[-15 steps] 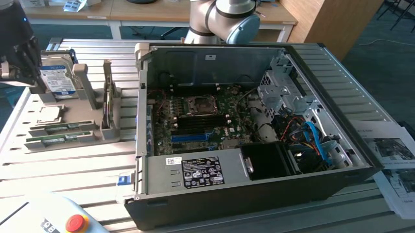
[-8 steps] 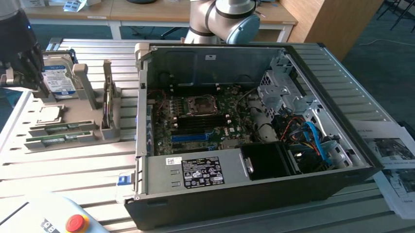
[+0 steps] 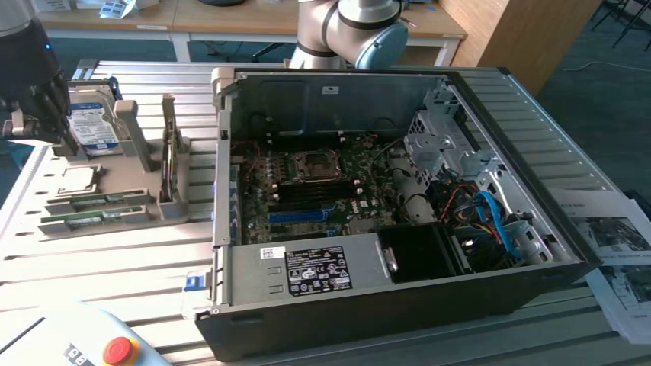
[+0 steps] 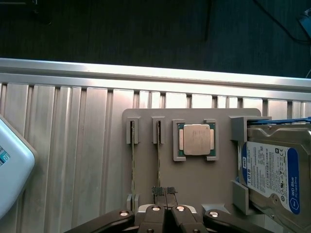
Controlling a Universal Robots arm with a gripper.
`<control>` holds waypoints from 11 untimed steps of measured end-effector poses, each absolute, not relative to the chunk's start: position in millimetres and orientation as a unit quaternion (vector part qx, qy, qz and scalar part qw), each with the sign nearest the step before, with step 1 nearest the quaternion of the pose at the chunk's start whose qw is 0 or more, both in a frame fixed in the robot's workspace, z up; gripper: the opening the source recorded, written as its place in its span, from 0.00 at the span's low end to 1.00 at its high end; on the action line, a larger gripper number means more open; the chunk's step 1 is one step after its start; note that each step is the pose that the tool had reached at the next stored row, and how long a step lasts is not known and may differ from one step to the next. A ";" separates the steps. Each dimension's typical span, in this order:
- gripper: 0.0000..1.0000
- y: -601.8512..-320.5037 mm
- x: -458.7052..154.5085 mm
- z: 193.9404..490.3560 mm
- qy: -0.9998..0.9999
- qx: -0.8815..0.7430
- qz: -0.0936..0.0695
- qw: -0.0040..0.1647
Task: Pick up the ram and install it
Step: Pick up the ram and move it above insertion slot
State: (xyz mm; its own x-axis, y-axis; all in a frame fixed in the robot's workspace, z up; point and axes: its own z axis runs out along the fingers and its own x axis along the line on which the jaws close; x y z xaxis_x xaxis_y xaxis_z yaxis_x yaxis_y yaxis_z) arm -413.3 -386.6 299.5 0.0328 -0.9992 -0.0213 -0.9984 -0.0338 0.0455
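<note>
The hand (image 4: 165,191) hangs over the grey parts holder (image 4: 194,179), its two fingertips (image 4: 159,191) pressed together with nothing between them. From where I stand it is the dark shape (image 3: 61,145) above the holder's far end.

Right below the tips is the ram (image 4: 158,160), a thin green stick standing on edge in its slot. One end of it runs in under a fingertip, but the two do not touch. It sits untouched in the holder (image 3: 102,200). A second ram stick (image 4: 132,165) stands parallel just beside it, on the side away from the processor.

On the ram's other side the square silver processor (image 4: 196,139) lies flat in its own recess. Past that, a hard drive (image 4: 272,177) with a blue and white label stands in the holder's end bay.

The holder rests on the ribbed aluminium worktop (image 4: 73,145), close to the edge on the exterior view's left. An open computer case (image 3: 529,286) lies on its side in the middle of the worktop. Its motherboard (image 3: 351,194) faces up, with a bare processor socket (image 3: 310,164) and a blue slot (image 3: 300,215).

A white pendant (image 3: 61,335) with a red button (image 3: 120,351) sits at the near corner. Printed sheets (image 3: 610,236) lie by the edge on the exterior view's right.
</note>
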 end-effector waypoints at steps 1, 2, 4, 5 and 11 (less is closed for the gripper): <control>0.10 -386.6 -413.3 299.6 -0.695 0.719 -0.024 0.009; 0.10 -386.6 -413.3 299.5 -0.695 0.719 -0.023 0.009; 0.10 -386.6 -413.3 299.6 -0.695 0.719 -0.024 0.009; 0.10 -386.6 -413.3 299.5 -0.695 0.719 -0.024 0.009; 0.10 -386.6 -413.3 299.4 -0.695 0.719 -0.023 0.009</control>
State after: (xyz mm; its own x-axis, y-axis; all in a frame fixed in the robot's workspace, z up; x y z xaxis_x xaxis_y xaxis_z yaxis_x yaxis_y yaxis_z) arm -413.3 -386.6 299.4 0.0328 -0.9992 -0.0213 -0.9984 -0.0338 0.0455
